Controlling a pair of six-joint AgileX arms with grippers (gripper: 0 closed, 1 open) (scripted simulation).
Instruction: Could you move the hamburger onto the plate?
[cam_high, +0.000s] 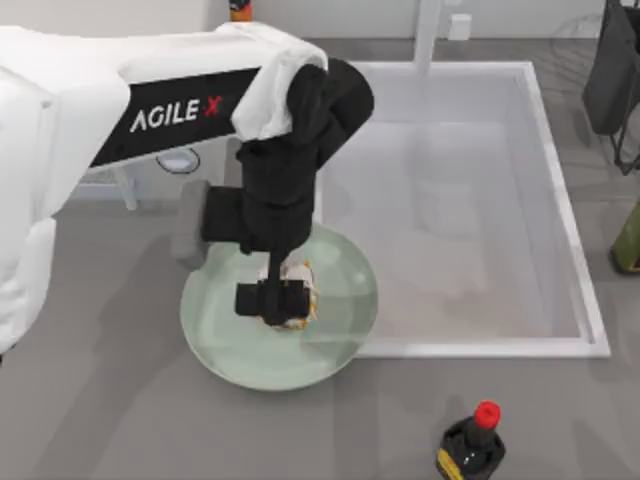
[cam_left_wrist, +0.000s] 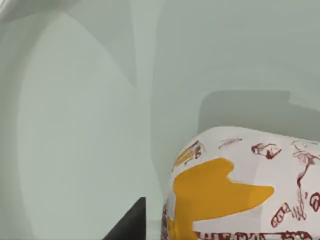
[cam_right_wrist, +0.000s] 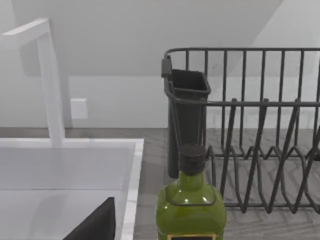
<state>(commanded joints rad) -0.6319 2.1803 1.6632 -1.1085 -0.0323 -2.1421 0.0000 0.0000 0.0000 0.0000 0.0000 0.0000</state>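
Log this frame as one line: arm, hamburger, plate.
left gripper: over plate centre, at hamburger | hamburger: above plate, contact unclear | right arm: parked near green bottle | phase: placing

Left arm (cam_high: 110, 110): big, smooth white shell. Black band along side, white letters "AGILE", red "X". Wrist part black, blocky, rounded joints. Left gripper (cam_high: 283, 300): black, boxy. Grey block beside wrist.
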